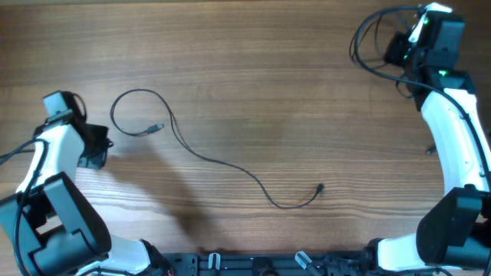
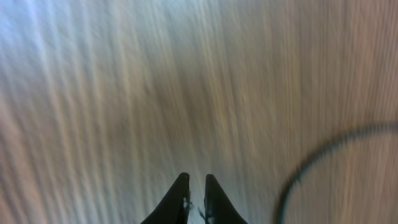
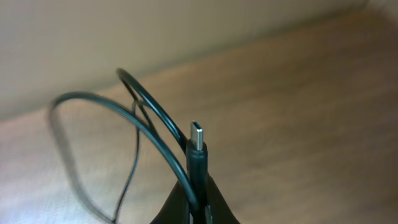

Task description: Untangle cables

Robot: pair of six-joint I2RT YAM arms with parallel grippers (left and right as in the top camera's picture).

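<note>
One thin black cable [image 1: 219, 162] lies loose on the wooden table [image 1: 307, 100]. It runs from a loop [image 1: 138, 111] at the left to a small plug end [image 1: 320, 188] near the middle front. My left gripper [image 1: 98, 149] sits just left of that loop, shut and holding nothing; in the left wrist view its fingertips [image 2: 185, 186] nearly touch, with an arc of the cable [image 2: 305, 168] to their right. At the far right corner my right gripper [image 1: 400, 50] is raised and shut on a second cable's plug [image 3: 196, 152], whose loops [image 3: 99, 137] hang behind it.
The held cable's loops [image 1: 370, 42] stick out to the left of the right gripper. A small dark bit [image 1: 431, 150] shows beside the white right arm [image 1: 453, 130]. The arm bases and a black rail [image 1: 253, 264] line the front edge.
</note>
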